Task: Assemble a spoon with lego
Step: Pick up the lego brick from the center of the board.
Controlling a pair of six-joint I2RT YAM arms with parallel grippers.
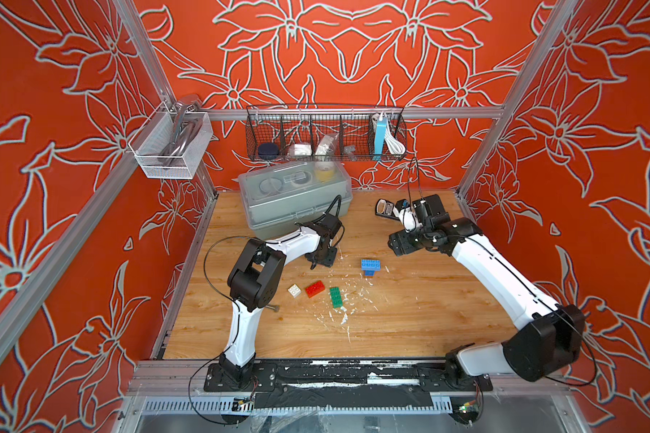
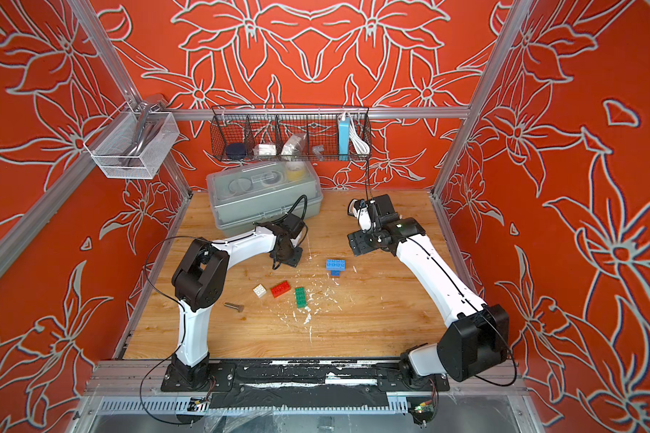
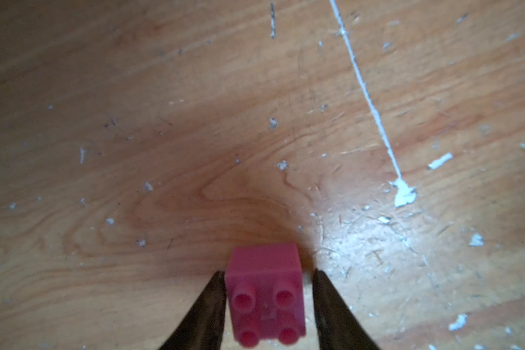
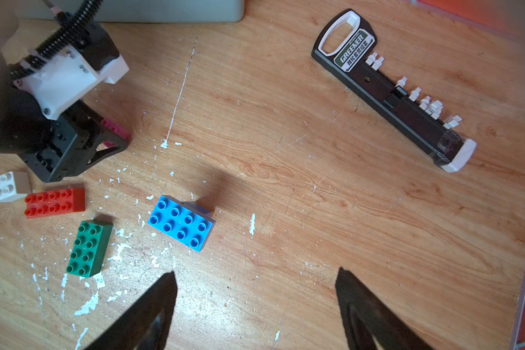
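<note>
Left gripper (image 3: 267, 272) stands narrow about a square pink studded brick (image 3: 265, 291) on the wooden table (image 3: 164, 121): one finger (image 3: 208, 306) touching, the other just off. Right gripper (image 4: 256, 270) hangs wide, empty. Risk: uneven contact may twist or skid the brick. Started spoon (image 1: 370, 265), light blue oblong brick (image 1: 370, 264) on a darker blue one, lies mid-table. Black wire basket (image 1: 256, 131) holds a blue power pack (image 1: 379, 137) and white cable (image 1: 391, 143) in its end compartment; grey lidded box (image 1: 278, 213) shows tape rolls (image 1: 325, 172).

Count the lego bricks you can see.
6: pink brick inside the left gripper; white, red and green side by side; light blue atop a darker blue. More may be hidden.
</note>
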